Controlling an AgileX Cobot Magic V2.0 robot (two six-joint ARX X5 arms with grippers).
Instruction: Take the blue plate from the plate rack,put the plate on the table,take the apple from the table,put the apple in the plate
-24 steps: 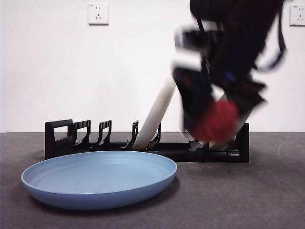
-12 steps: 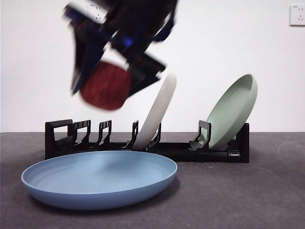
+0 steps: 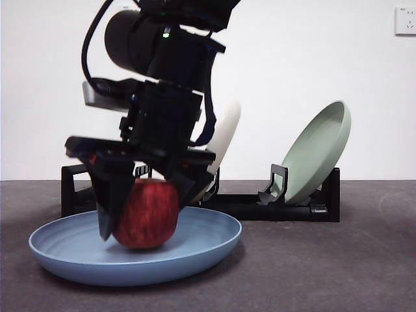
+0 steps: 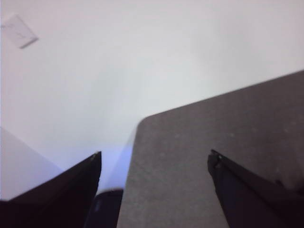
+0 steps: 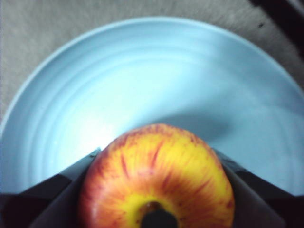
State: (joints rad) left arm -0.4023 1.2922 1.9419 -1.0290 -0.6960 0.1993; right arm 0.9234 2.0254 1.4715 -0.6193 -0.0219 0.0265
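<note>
The table (image 3: 338, 273) carried the rack (image 3: 260, 207) along its back edge, with a cream plate (image 3: 224, 130) and a green plate (image 3: 318, 153) leaning in its slots, and the blue plate (image 3: 195, 244) lay flat in front of the rack toward the left front corner, already out of the rack. The right gripper (image 3: 140, 214), which half a second before had been high above the plate and a second before over the rack's right end, had come down into the plate with the apple (image 3: 148, 214). The apple appeared to rest on the plate's floor, slightly right of its centre, though contact was hard to confirm. The jaws stayed clamped on the apple's sides, as the right wrist view also showed. The left gripper (image 4: 154, 164) waited off near a table corner, jaws spread wide on nothing. The carry looked finished; only release and withdrawal seemed left.
</note>
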